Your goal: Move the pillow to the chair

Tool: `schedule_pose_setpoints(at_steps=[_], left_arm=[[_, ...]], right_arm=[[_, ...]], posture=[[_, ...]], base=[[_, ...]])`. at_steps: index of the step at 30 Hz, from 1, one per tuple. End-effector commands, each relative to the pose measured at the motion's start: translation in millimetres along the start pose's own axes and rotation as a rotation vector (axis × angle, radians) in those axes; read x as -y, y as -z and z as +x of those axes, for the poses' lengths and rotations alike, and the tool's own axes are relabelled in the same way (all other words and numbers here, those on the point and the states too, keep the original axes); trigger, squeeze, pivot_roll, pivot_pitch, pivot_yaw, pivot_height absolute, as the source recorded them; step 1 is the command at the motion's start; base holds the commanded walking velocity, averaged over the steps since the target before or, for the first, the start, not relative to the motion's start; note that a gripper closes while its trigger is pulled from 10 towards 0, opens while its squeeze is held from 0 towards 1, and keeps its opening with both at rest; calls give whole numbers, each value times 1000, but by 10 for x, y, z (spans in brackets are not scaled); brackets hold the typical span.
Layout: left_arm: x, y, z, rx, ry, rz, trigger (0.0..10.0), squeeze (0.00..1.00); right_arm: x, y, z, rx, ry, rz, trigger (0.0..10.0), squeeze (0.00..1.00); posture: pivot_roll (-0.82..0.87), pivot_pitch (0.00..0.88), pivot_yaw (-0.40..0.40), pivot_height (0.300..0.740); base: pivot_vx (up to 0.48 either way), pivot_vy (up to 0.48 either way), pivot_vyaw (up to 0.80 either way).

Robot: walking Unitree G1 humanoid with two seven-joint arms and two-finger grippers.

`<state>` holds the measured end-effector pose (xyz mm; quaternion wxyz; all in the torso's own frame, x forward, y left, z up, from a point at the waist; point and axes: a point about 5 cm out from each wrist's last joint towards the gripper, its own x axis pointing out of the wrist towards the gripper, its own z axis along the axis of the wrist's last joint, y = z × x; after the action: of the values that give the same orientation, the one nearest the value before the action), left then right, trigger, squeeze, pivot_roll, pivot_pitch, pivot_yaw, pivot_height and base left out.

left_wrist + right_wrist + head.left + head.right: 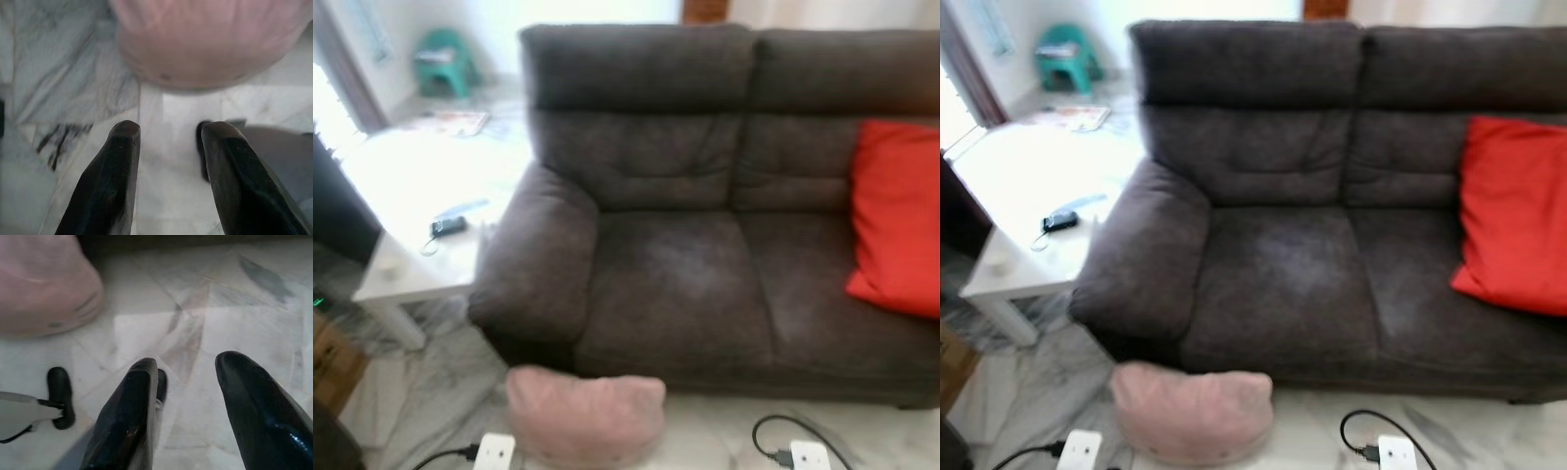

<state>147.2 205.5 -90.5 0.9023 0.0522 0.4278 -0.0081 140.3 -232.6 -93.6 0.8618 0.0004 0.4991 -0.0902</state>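
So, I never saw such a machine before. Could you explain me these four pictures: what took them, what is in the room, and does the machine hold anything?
This is a walking humanoid robot with two arms, each ending in a claw of two long black fingers. The two wide pictures come from the two eyes of a camera on its head, looking forward and down, so they show the same scene. There you see a dark grey sofa with a red cushion on its seat, a white side table beside it, and a pink pillow lying on the marble floor in front of the sofa.

The other two pictures come from cameras on the wrists. The left claw is open, above the floor, with the pink pillow just ahead of it. The right claw is also open over the floor. Neither holds anything yet.
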Motion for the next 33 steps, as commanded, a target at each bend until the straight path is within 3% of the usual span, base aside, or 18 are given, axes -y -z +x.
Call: schedule_pose_setpoints(at_steps=[1,24,33], left_arm=[[-19,3,1,-9,-6,0,10000,0],[-16,5,1,-9,-4,2,10000,0],[-2,-9,5,1,0,5,10000,0]], right_arm=[[28,7,-3,-2,7,14,10000,0],[9,3,0,-4,4,17,10000,0],[6,-16,2,4,0,15,10000,0]], posture=[[62,5,-3,740],[64,6,-1,740],[64,6,-1,740]], base=[[0,334,0],[0,331,0],[0,0,0]])
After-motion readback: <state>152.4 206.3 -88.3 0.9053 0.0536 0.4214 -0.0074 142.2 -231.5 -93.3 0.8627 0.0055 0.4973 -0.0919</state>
